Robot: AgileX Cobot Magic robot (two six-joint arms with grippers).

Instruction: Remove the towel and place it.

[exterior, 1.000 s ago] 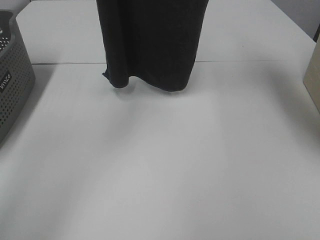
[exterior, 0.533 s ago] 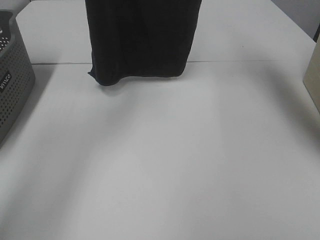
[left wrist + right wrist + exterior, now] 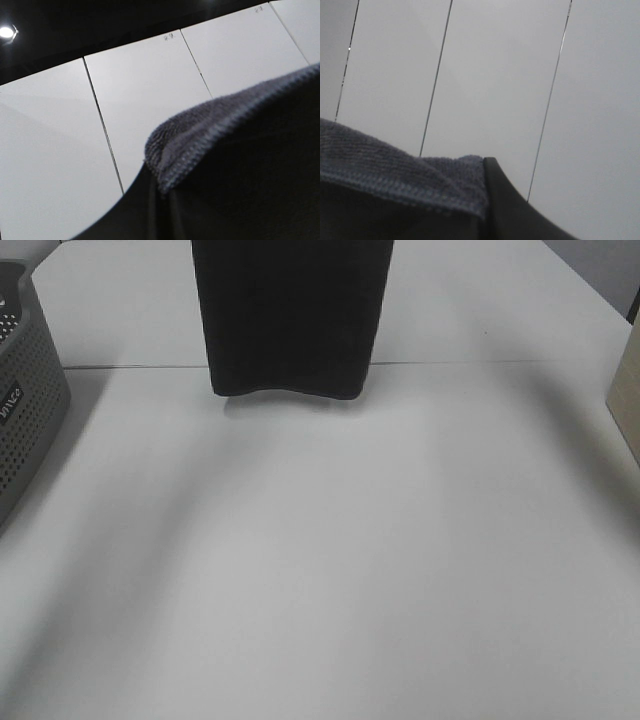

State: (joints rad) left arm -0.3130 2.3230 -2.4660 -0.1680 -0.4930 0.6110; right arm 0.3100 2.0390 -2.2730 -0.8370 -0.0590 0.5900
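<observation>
Open table [image 3: 330,570] in front; basket [image 3: 25,410] blocks the left edge, towel [image 3: 290,315] hangs at far centre.

I count one towel [image 3: 290,315], one grey perforated basket [image 3: 25,420], one white table [image 3: 320,570], and one pale box [image 3: 626,390].

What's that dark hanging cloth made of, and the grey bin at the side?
The towel looks like terry cloth, very dark and matt: the wrist views show looped pile and a stitched hem. The basket looks like moulded grey plastic, with rows of small holes.
</observation>
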